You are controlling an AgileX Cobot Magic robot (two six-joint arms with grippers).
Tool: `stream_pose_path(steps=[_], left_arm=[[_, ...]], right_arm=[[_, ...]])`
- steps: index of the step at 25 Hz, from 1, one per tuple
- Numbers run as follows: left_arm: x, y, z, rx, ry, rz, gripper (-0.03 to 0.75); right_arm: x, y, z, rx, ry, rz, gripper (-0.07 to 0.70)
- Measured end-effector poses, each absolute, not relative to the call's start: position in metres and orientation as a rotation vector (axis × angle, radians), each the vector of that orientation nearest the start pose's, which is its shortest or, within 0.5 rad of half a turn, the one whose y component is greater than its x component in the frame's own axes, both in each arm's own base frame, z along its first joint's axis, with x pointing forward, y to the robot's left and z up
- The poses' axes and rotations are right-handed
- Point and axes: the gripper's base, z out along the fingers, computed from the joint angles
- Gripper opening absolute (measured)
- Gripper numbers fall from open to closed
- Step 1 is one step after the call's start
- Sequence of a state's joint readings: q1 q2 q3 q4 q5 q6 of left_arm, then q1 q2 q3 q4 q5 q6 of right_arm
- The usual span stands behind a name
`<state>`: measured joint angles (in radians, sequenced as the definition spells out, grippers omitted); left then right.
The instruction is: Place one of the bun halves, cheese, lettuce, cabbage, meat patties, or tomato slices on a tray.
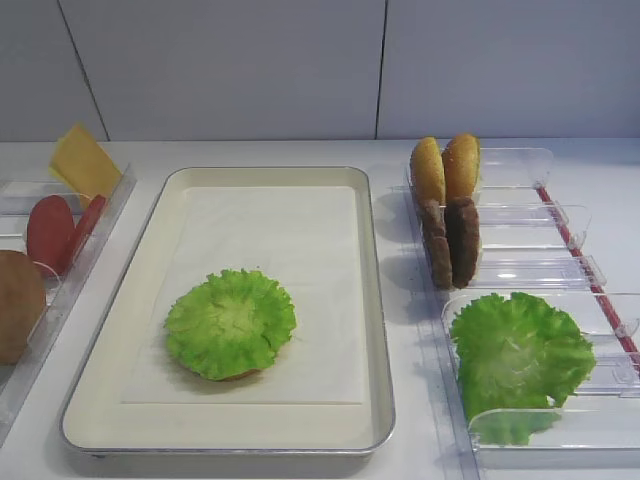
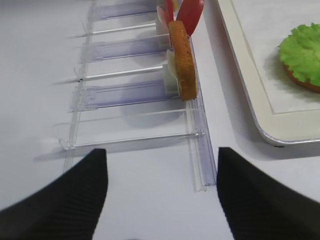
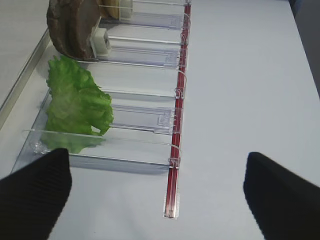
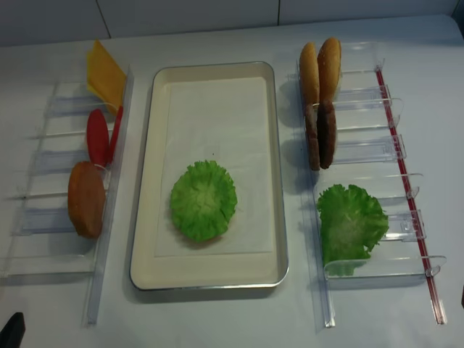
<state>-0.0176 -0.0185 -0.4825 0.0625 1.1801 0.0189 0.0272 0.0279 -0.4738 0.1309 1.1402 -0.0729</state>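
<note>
Lettuce lies on a bun half in the near part of the tray. Buns, patties and another leaf stand in the right clear bin. Left gripper and right gripper hover over the desk, jaws wide, holding nothing.

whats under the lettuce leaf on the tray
A bun half sits under the lettuce on the tray; only a thin brown edge peeks out at the leaf's lower rim. The leaf covers everything else, so whether anything lies between them cannot be seen.
</note>
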Motion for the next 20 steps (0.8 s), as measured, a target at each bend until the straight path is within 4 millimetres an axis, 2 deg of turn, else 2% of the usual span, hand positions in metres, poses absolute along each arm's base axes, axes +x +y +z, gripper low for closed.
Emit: stream_pose_path(steps=[20], left_arm=[[-0.0114,0.0059,0.2631,0.029,2.16,0.084,0.456]], right_arm=[[-0.0095,0.0103,0.2641,-0.115,2.131,0.13,0.692]])
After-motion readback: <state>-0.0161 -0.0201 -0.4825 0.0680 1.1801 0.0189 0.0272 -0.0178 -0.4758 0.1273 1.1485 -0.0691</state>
